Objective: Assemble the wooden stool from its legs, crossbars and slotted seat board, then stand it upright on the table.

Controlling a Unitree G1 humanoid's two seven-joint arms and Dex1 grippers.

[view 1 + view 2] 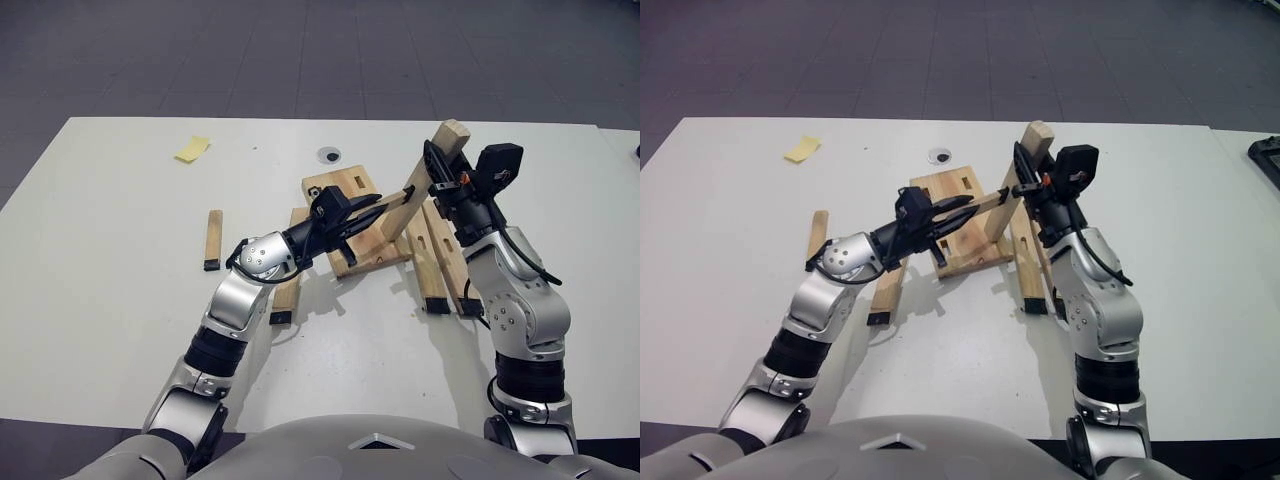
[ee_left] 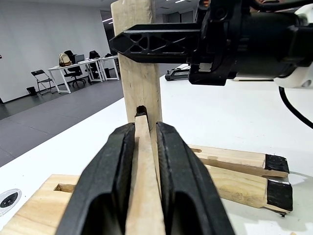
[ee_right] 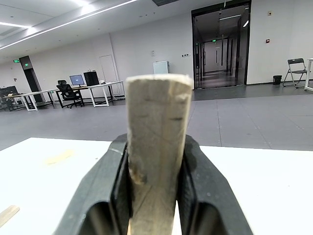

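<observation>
Clamped in the left gripper is a crossbar, its end at a slot in the leg; the leg is pinched by the right gripper, tilted over the seat board on the table.

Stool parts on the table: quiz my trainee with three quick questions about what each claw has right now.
1. True or false: the right claw grips a leg.
2. The left claw is shut on: A the crossbar, B the seat board, C the yellow note.
3. How many black-tipped pieces lie side by side next to the right arm?
Key: 1 true; 2 A; 3 two.
</observation>
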